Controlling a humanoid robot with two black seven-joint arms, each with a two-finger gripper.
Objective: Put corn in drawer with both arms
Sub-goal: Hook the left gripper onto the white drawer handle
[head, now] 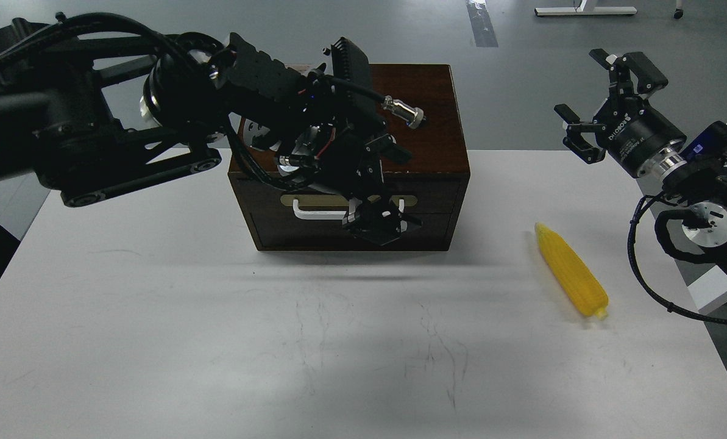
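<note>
The corn lies on the white table at the right, pointed end away from me. The dark wooden box stands at the table's back centre with its drawer closed. My left arm reaches across the box front, and its gripper hangs in the air well above the height of the white bar handle, covering its right half only in my view. Its fingers are dark and cannot be told apart. My right gripper is open and empty, held in the air beyond the table's right back corner, well above and behind the corn.
The left arm's thick links and cables cover the box's left top. The right arm's wrist and cable loop hang over the table's right edge. Grey floor lies behind the table.
</note>
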